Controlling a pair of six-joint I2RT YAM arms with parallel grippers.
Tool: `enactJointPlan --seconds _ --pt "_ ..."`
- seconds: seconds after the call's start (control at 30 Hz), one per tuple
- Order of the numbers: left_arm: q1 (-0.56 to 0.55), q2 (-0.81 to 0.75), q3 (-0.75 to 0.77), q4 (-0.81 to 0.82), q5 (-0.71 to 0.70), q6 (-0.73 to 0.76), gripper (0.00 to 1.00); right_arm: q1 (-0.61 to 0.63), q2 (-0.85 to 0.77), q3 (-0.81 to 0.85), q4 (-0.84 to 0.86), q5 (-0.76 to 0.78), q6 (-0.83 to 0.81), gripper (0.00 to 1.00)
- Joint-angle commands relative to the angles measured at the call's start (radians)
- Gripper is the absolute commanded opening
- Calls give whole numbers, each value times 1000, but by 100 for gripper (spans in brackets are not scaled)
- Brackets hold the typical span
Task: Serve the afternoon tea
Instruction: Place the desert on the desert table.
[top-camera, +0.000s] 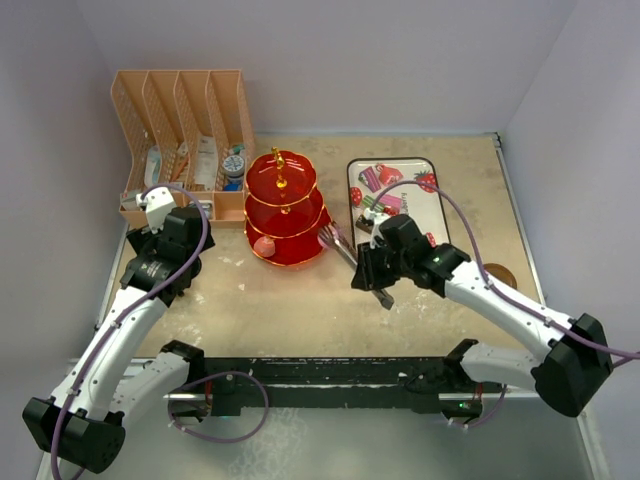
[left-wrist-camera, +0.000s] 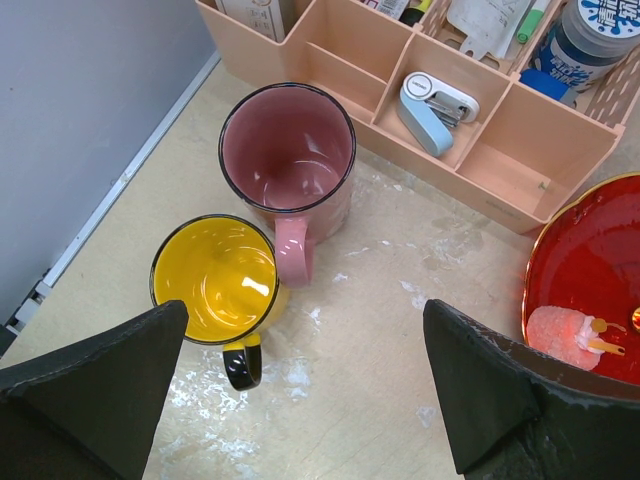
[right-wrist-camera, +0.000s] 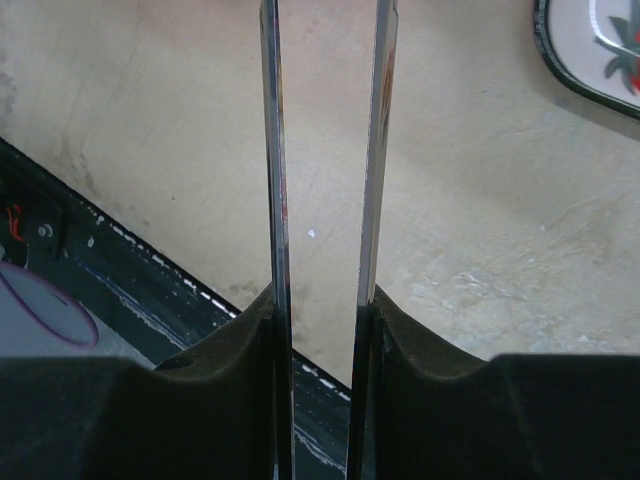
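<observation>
My left gripper (left-wrist-camera: 305, 310) gapes wide over pink mug (left-wrist-camera: 287, 150) and yellow mug (left-wrist-camera: 213, 278), left of the stand (top-camera: 285, 215). Right gripper (right-wrist-camera: 320, 300), right of it, clamps tongs (right-wrist-camera: 275, 150).

**Bystanders on the Table**

A peach desk organizer (top-camera: 185, 140) stood at the far left of the beige table (top-camera: 300, 300). Its compartments held a white-and-blue stapler (left-wrist-camera: 432, 108), a blue-labelled jar (left-wrist-camera: 597, 40) and papers. A white strawberry-print tray (top-camera: 432, 210) lay at the far right. Metal tongs (top-camera: 340, 247) slanted just left of it, their arms parallel and apart.
</observation>
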Motion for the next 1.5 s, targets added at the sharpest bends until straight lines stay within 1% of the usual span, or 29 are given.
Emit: enactJointPlan --seconds 0.0,0.1,0.17,0.23,0.5,0.6,0.7,0.93,1.17,1.47 --pt "-3 -2 8 20 -21 -3 99 63 38 20 80 9 39 29" --pt "-3 -1 7 21 -21 -3 99 125 92 43 100 31 53 29" --pt "-3 -1 8 20 -21 -3 99 156 124 67 89 81 56 29" --pt "-1 -1 7 20 -21 -1 99 163 147 94 94 103 58 29" --pt "-2 1 6 20 -18 -2 99 163 182 110 143 208 78 28" --pt "-2 -1 6 20 -19 -2 99 164 229 125 147 204 80 28" --pt "-3 -2 6 21 -18 -1 99 162 267 133 206 207 99 28" --pt "-2 1 6 21 -19 -1 99 162 367 205 282 216 95 28" --pt "-3 2 4 20 -21 -4 99 159 469 250 334 224 66 29" --pt "-2 5 5 20 -23 -6 99 122 522 264 388 222 68 29"
